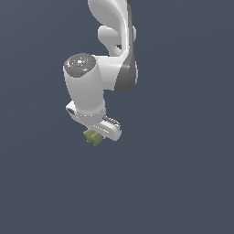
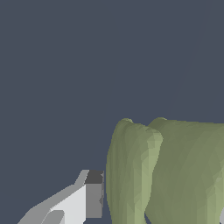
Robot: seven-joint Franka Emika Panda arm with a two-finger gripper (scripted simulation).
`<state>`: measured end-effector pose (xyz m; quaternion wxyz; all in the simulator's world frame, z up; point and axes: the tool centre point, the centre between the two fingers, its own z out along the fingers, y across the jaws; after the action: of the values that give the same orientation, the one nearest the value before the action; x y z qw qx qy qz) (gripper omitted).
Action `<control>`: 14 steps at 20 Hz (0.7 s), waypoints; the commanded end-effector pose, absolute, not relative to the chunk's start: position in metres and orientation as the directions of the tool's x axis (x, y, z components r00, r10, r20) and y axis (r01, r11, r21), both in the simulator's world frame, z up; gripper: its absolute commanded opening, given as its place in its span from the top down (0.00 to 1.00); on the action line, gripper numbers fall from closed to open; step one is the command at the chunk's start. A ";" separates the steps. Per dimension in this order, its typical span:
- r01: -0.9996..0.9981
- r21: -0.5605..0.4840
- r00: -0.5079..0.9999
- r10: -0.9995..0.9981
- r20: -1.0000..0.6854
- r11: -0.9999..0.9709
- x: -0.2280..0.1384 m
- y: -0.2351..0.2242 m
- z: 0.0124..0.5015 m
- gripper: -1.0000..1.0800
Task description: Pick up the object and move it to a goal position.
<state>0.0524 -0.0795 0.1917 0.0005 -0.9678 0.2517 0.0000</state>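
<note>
The olive-green bunch [image 2: 170, 175] fills the near view, one white, dark-tipped finger [image 2: 83, 201] of the claw just beside it.

— What sort of place was this?

— No real room: it was a bare simulated scene. The backdrop [image 1: 183, 183] was one flat slate-blue field, with no floor line or furniture.

— What else showed it?

— The white arm [image 1: 84, 89] was smooth and evenly shaded, and the olive-green bunch [image 2: 175, 175] was faceted like a coarse computer model.
</note>
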 end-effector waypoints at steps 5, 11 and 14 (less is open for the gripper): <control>-0.487 -0.001 0.873 -0.487 -0.001 -0.873 0.047 -0.123 0.258 1.00; -0.487 0.000 0.874 -0.487 0.000 -0.874 0.044 -0.160 0.313 1.00; -0.487 0.000 0.874 -0.487 0.000 -0.874 0.043 -0.174 0.333 1.00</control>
<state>0.0439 -0.1673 0.3225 0.0003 -0.9677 0.2520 -0.0007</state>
